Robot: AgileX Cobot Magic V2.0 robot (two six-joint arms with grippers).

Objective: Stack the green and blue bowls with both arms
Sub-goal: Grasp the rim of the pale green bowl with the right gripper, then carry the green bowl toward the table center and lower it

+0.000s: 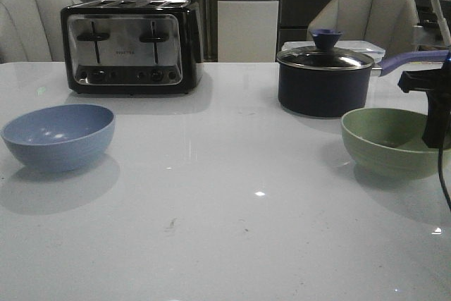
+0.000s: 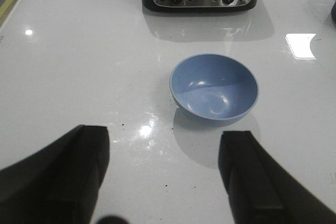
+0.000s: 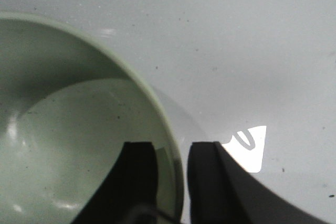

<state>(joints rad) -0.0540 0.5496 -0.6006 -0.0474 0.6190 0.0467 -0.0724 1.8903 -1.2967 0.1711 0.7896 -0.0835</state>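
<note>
The green bowl (image 1: 392,142) sits at the table's (image 1: 225,230) three o'clock side, in front of the lidded navy saucepan (image 1: 324,79). The right end effector (image 3: 170,182) straddles its rim, one finger inside and one outside, narrowly parted and apparently not yet pinching, presumably for a lift. The blue bowl (image 2: 214,87) waits at nine o'clock near the toaster (image 1: 130,44), the left end effector (image 2: 165,177) spread wide and empty above the table short of it.

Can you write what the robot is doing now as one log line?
right gripper: straddling green bowl rim, one finger inside | left gripper: open, short of blue bowl | stacked: no
</note>
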